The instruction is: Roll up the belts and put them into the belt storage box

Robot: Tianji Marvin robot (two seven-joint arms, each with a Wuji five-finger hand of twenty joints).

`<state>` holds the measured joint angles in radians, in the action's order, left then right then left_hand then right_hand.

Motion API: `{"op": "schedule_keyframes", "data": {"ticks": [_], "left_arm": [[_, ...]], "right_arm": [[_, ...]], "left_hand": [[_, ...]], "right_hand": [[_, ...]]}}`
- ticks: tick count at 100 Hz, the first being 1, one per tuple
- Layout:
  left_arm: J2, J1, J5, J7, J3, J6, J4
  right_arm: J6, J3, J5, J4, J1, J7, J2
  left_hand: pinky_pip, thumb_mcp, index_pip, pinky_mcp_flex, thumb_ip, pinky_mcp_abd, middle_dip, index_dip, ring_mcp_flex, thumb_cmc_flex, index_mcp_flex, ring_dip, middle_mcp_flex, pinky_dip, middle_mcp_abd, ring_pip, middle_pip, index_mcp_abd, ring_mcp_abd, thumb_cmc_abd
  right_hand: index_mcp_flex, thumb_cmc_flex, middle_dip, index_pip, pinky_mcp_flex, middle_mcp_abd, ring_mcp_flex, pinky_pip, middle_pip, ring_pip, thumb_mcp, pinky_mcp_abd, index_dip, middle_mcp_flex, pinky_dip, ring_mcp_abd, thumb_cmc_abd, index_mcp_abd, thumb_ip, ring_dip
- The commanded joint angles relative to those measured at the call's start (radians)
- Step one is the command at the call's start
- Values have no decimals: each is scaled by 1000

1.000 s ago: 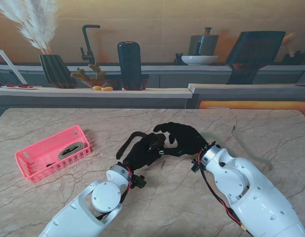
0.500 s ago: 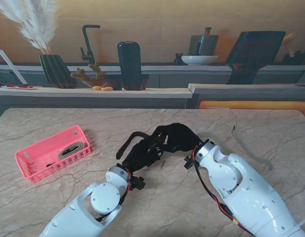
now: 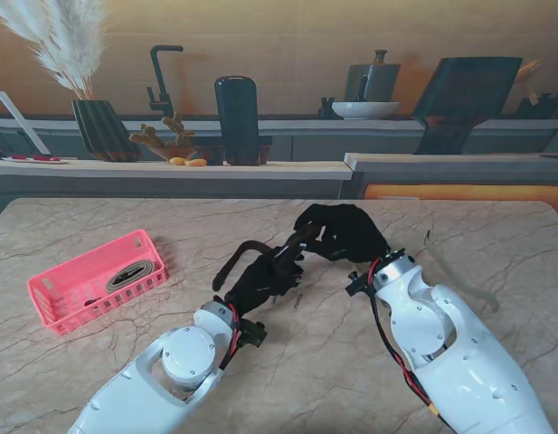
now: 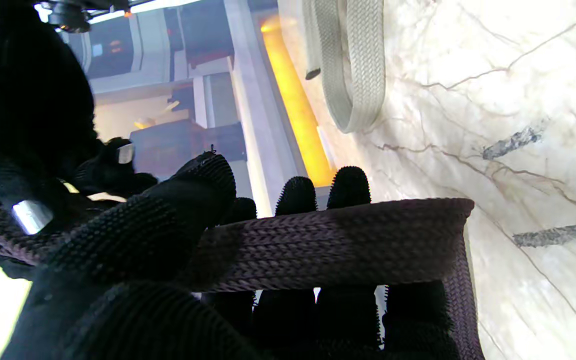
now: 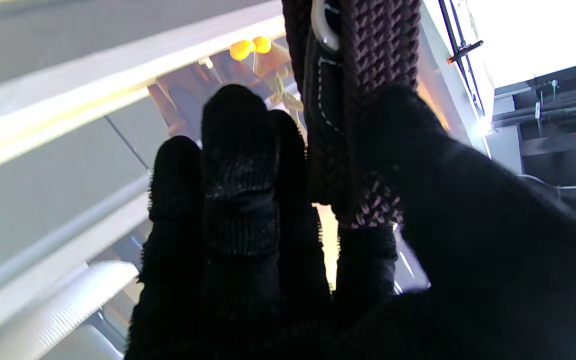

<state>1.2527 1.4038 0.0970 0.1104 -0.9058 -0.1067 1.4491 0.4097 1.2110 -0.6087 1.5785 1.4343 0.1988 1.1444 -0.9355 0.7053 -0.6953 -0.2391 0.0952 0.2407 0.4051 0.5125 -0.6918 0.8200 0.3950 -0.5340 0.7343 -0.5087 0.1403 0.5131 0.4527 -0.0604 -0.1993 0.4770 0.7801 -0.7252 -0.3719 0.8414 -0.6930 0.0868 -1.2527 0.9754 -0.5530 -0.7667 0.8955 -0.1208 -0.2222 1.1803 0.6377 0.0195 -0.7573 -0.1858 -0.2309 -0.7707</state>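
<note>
A: Stand view: where is the dark braided fabric belt [image 3: 260,252]?

B: It is held up over the middle of the beige marble tabletop [image 3: 98,353], between the two black-gloved hands. One loop of it arcs out to the left of the left robot hand [image 3: 260,280].

A: How does that hand grip it?

B: The left wrist view shows the belt [image 4: 338,240] lying flat across the fingers [image 4: 295,192], with the thumb pressed down over it. The hand is closed on the belt.

A: And the right robot hand [image 3: 342,233]?

B: It sits farther from the robot and to the right, close to the other hand. In the right wrist view the belt [image 5: 363,70], with a stitched end and a metal piece, runs between thumb and fingers [image 5: 238,150]; it too is closed on the belt.

A: Where is the pink plastic slatted storage box [image 3: 52,298]?

B: Well apart, on the left. A rolled belt [image 3: 134,271] lies inside it.

A: Anything else?

B: A pale grey woven belt [image 3: 459,280] [image 4: 355,65] lies on the right of the tabletop, also seen from the left wrist.
</note>
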Motion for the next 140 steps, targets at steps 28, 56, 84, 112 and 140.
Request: {"op": "schedule_keyframes", "data": {"ticks": [28,56,84,112,140], "left_arm": [[-4,6,44,-25,-4,35,15],[13,2,-34,51,1,166,26],[19,-23,-123,92,15,212,-4],[21,-3,-122,111,13,194,20],[15,31,-60,89,8,157,62]], "right_arm": [[52,77,-193,86,-17,51,-25],[72,60,-275,61,-52,58,-38],[61,59,-281,58,-61,27,-44],[20,25,-376,20,-97,53,-56],[-29,-65,-389,-53,-150,96,-52]], "left_hand": [[-10,-255,-68,15,9,19,125,5,-64,292,154,46,204,33,-14,20,-77,73,-23,-153],[-160,-420,-122,-4,-5,52,79,-18,-103,401,188,4,238,-43,80,196,76,-35,-129,-229],[-184,-429,-144,0,-5,59,58,-26,-100,408,181,14,235,-59,87,227,99,-52,-137,-232],[-213,-320,-167,-15,9,77,-14,-80,-120,338,217,51,266,-81,100,268,118,-72,-156,-177],[-218,-265,-168,-19,12,81,-24,-92,-126,273,232,54,276,-84,94,274,118,-60,-152,-157]], "right_hand": [[92,-47,-22,218,29,-55,-9,7,-17,0,79,15,-62,16,16,-20,94,-119,9,-20],[84,-46,-25,218,37,-63,-2,-4,-12,5,69,11,-67,11,13,-25,104,-128,10,-22],[83,-55,-32,217,47,-52,2,-10,-13,0,67,-1,-67,10,12,-19,99,-114,15,-28],[86,-60,-35,213,41,-44,3,-6,-14,-9,67,-2,-64,10,14,-12,96,-102,21,-34],[89,-67,-31,209,32,-32,0,5,-22,-23,59,-10,-53,11,12,-2,92,-84,37,-35]]}}
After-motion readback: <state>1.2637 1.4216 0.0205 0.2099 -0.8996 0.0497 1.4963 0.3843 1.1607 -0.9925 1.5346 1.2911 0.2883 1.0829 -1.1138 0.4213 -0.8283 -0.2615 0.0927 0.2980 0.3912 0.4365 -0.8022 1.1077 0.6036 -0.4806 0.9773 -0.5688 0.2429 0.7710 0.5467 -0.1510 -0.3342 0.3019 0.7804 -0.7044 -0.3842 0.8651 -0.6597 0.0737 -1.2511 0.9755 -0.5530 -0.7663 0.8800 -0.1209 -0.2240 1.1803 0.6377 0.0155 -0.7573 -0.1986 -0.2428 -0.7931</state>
